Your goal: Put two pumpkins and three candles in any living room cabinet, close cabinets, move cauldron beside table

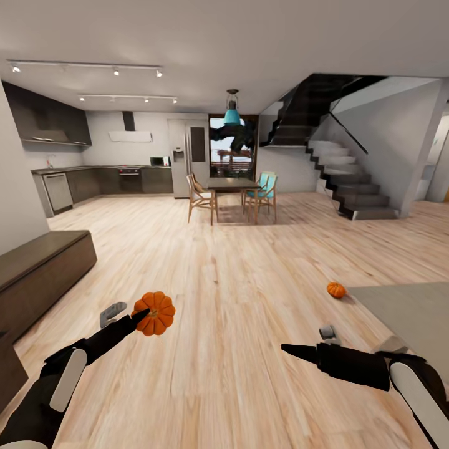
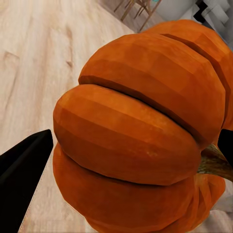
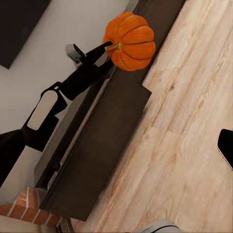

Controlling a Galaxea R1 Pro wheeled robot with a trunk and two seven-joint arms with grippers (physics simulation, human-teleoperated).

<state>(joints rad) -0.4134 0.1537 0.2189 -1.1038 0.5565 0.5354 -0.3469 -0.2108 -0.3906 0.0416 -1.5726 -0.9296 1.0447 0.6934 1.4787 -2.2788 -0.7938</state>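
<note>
I'm holding one pumpkin (image 1: pixel 154 313) in the left gripper (image 1: pixel 141 315), fingers (image 2: pixel 22 167) clamped on its sides, up in the air over the plank floor (image 1: pixel 237 299) just off the dark cabinet (image 1: pixel 43 268) on my left. It's bright orange, deeply ribbed, with a short brown stem (image 2: pixel 213 162) poking out sideways. I'm judging it light and stiff but rounded and maybe slippery, so gripping across the widest ribs looks safest. The second pumpkin (image 1: pixel 336 289) is sitting on the floor ahead to my right, just beside a pale rug (image 1: pixel 405 312). The right gripper (image 1: pixel 293 350) is carrying nothing; can't tell how far its fingers are parted.
</note>
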